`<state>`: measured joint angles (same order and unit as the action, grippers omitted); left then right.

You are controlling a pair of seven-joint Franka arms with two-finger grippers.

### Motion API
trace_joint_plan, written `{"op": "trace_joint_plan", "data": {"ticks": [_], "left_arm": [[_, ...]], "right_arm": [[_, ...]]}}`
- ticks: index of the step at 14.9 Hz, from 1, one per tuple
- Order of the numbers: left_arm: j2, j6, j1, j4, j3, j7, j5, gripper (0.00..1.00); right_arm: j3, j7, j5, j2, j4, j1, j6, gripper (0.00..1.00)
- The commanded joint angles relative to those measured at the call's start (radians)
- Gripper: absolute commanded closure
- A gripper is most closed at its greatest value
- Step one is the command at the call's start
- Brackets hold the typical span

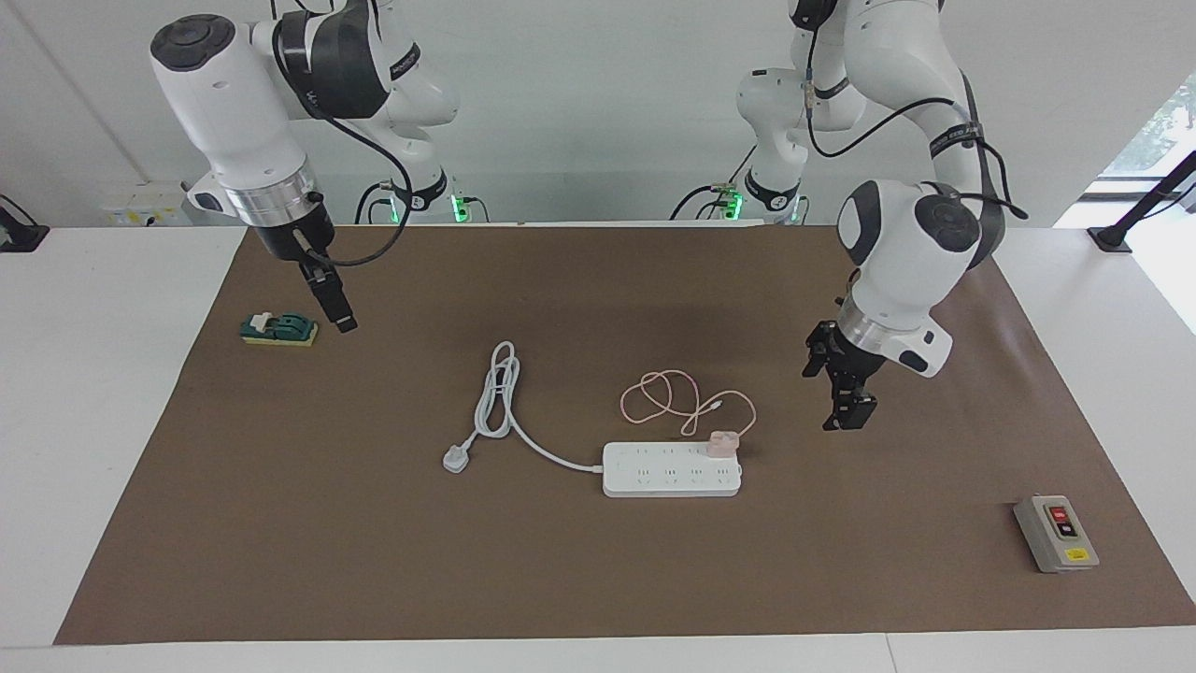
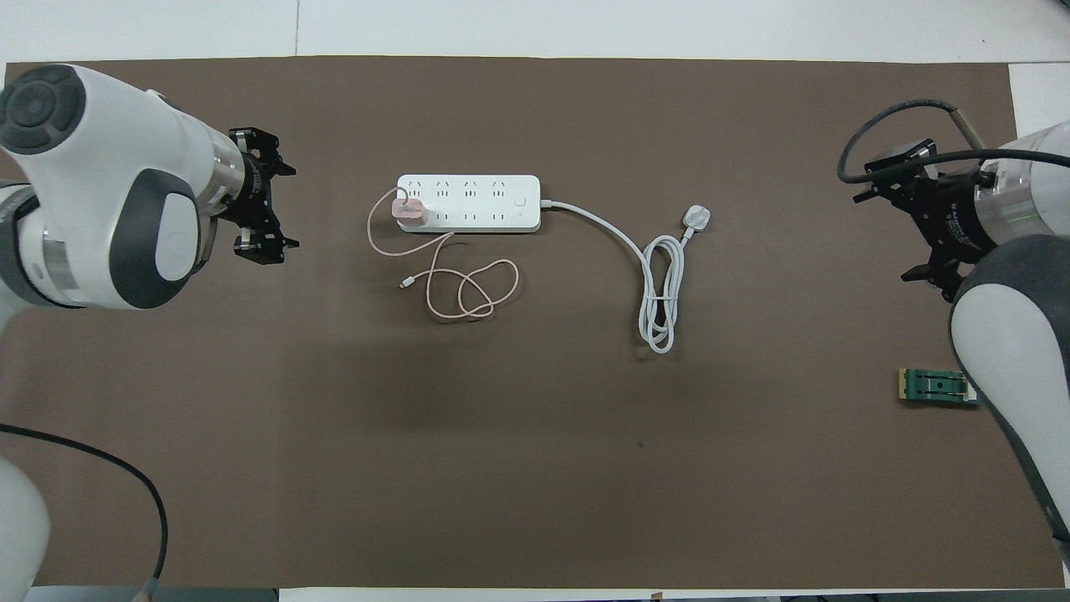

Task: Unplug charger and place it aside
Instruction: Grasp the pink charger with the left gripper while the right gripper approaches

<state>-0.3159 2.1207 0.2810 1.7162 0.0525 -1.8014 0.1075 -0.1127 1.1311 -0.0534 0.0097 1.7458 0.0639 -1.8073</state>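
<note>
While the pale pink charger (image 1: 722, 442) sits plugged into the end of the white power strip (image 1: 671, 469) toward the left arm's end of the counter (image 1: 579, 561), its thin pink cable (image 1: 675, 396) lies looped on the brown mat nearer the robots. The left claw (image 1: 848, 419) hangs with fingers spread and nothing in them, over the bare mat beside the charger and apart from it. The right claw (image 1: 342, 321) hangs over the mat beside a small green block (image 1: 279, 329); it is open. A grey switch box (image 1: 1056, 533) rests near the left arm's end.
</note>
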Motion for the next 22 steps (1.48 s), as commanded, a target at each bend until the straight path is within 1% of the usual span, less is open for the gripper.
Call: {"op": "trace_joint_plan", "data": {"ticks": [1, 2, 5, 6, 8, 9, 10, 11, 12, 13, 14, 19, 22], "left_arm": [[-0.139, -0.013, 0.036, -0.149, 0.021, -0.145, 0.02, 0.0], [-0.187, -0.018, 0.04, -0.218, 0.021, -0.192, 0.02, 0.0], [-0.229, 0.013, 0.052, -0.225, 0.021, -0.216, 0.024, 0.0], [-0.232, 0.03, 0.072, -0.224, 0.023, -0.217, 0.023, 0.0], [-0.241, 0.047, 0.087, -0.221, 0.023, -0.228, 0.02, 0.0], [-0.244, 0.082, 0.092, -0.218, 0.023, -0.233, 0.018, 0.0], [-0.244, 0.108, 0.104, -0.205, 0.023, -0.233, 0.018, 0.0], [-0.244, 0.108, 0.106, -0.201, 0.023, -0.234, 0.018, 0.0], [-0.242, 0.11, 0.112, -0.198, 0.023, -0.234, 0.018, 0.0], [-0.238, 0.116, 0.13, -0.173, 0.023, -0.234, 0.02, 0.0], [-0.236, 0.123, 0.133, -0.167, 0.023, -0.234, 0.018, 0.0], [-0.226, 0.145, 0.164, -0.11, 0.023, -0.233, 0.017, 0.0], [-0.224, 0.166, 0.172, -0.095, 0.023, -0.233, 0.018, 0.0]], "right_arm": [[-0.007, 0.077, -0.035, 0.106, -0.145, 0.008, 0.098, 0.0], [-0.007, 0.122, -0.051, 0.163, -0.219, -0.01, 0.135, 0.0], [-0.007, 0.241, -0.054, 0.291, -0.392, -0.062, 0.178, 0.0], [-0.007, 0.289, -0.052, 0.33, -0.435, -0.081, 0.178, 0.0], [-0.007, 0.346, -0.051, 0.386, -0.486, -0.116, 0.165, 0.0], [-0.005, 0.393, -0.052, 0.403, -0.489, -0.134, 0.142, 0.0], [-0.005, 0.426, -0.081, 0.414, -0.488, -0.139, 0.106, 0.0], [-0.004, 0.447, -0.126, 0.438, -0.489, -0.141, 0.091, 0.0], [-0.002, 0.485, -0.144, 0.459, -0.491, -0.144, 0.08, 0.0], [-0.005, 0.545, -0.149, 0.482, -0.493, -0.163, 0.024, 0.0], [-0.005, 0.568, -0.152, 0.499, -0.493, -0.179, -0.004, 0.0], [-0.005, 0.581, -0.267, 0.582, -0.493, -0.223, -0.161, 0.0], [-0.007, 0.581, -0.322, 0.625, -0.499, -0.253, -0.253, 0.0]]}}
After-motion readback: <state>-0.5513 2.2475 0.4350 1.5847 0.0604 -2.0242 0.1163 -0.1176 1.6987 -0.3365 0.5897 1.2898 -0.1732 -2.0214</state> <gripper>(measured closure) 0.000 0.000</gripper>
